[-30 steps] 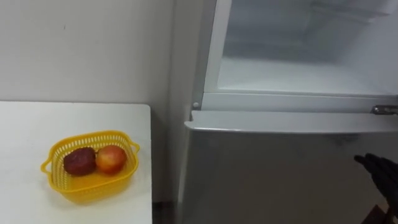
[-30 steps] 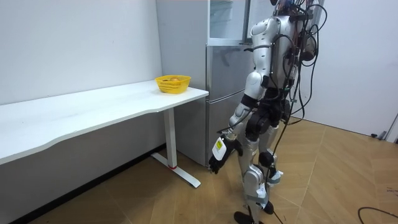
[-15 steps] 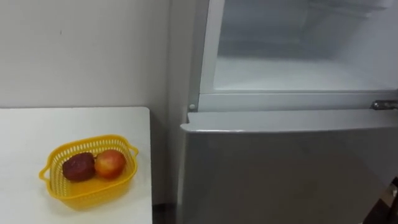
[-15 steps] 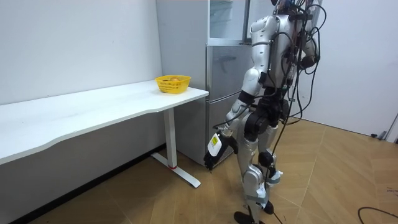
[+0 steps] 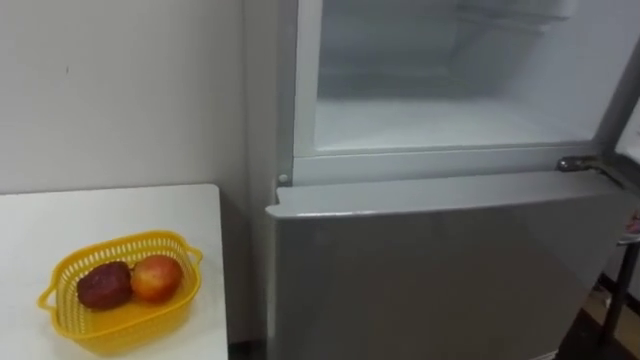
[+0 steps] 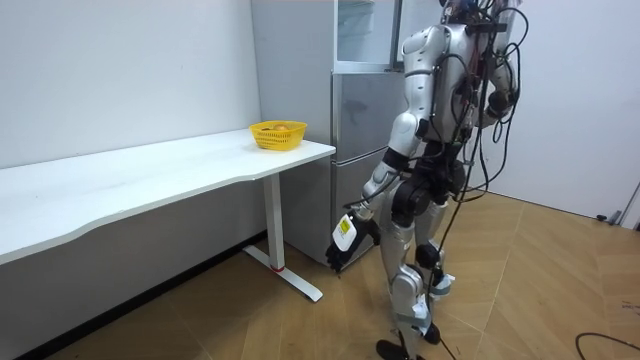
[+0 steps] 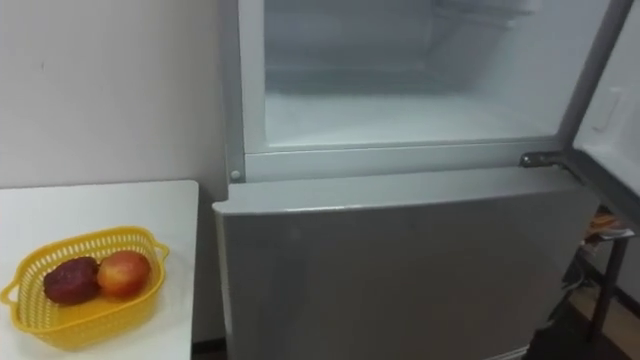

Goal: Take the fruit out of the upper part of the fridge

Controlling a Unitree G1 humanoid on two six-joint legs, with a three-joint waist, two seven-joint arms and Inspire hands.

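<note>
Yellow basket (image 5: 122,328) sits on the white surface (image 5: 100,205) at lower left. It holds a dark red fruit (image 5: 104,285) and an orange-red fruit (image 5: 156,278), which touch. The grey fridge (image 5: 430,270) fills the right, its upper compartment (image 5: 440,120) open. In the room view the robot stands before the fridge, left hand (image 6: 345,238) hanging low at centre. It is released.
</note>
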